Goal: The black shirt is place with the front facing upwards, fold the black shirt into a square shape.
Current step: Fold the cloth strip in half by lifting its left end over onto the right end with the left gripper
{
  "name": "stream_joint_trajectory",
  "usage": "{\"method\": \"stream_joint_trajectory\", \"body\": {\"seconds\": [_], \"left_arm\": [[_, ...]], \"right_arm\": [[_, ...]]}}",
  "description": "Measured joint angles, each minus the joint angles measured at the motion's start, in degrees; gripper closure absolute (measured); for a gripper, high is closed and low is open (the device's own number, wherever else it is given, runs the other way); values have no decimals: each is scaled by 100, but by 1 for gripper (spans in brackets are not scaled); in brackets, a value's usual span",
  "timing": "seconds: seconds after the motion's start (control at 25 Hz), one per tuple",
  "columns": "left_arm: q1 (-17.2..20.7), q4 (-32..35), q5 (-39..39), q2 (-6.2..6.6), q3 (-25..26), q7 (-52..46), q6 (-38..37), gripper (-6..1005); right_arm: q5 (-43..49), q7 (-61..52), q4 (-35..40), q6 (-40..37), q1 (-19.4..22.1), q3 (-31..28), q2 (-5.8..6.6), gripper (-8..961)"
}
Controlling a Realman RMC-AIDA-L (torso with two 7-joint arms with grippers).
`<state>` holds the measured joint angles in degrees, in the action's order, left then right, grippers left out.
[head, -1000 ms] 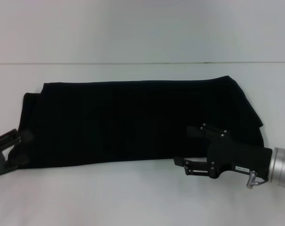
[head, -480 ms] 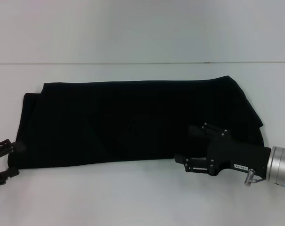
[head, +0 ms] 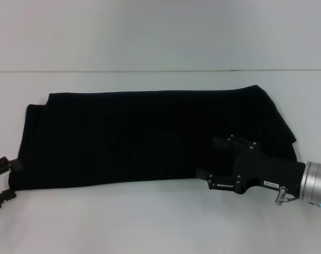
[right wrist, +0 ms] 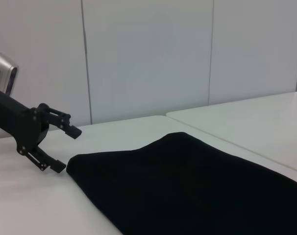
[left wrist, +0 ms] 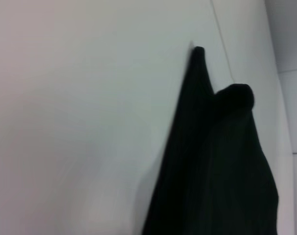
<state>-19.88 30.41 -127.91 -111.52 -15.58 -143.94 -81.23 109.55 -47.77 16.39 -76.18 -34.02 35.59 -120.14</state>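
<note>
The black shirt [head: 150, 137] lies on the white table as a long band folded lengthwise, running left to right. It also shows in the left wrist view [left wrist: 217, 166] and the right wrist view [right wrist: 197, 186]. My left gripper [head: 10, 179] stands open just off the shirt's near left corner, holding nothing. The right wrist view shows that same gripper [right wrist: 69, 149] from afar, its fingers spread beside the cloth's corner. My right gripper [head: 205, 157] is open low over the shirt's near edge towards the right end, one finger above the cloth and one at the hem.
The white table [head: 150, 222] extends in front of and behind the shirt. A seam [head: 150, 71] runs across the table beyond the shirt. White wall panels [right wrist: 148, 54] stand behind the table in the right wrist view.
My left gripper has drawn back to the left and nearer the front edge, away from the shirt's corner. My right gripper has shifted slightly towards the back and stays open.
</note>
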Motion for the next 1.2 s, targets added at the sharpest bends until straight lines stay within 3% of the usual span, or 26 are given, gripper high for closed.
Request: {"method": "stream_joint_trajectory", "body": {"seconds": [0.48,1.2], "left_arm": [[-170,-47,-246,24,17,-267,315,91],[-855,-383,-281,147,-299,-342,811,160]], "right_arm": [[-63,-14,-8,-1,-48,1,0,7],[-69,-39,-13,86,-142,3,0,7]]}}
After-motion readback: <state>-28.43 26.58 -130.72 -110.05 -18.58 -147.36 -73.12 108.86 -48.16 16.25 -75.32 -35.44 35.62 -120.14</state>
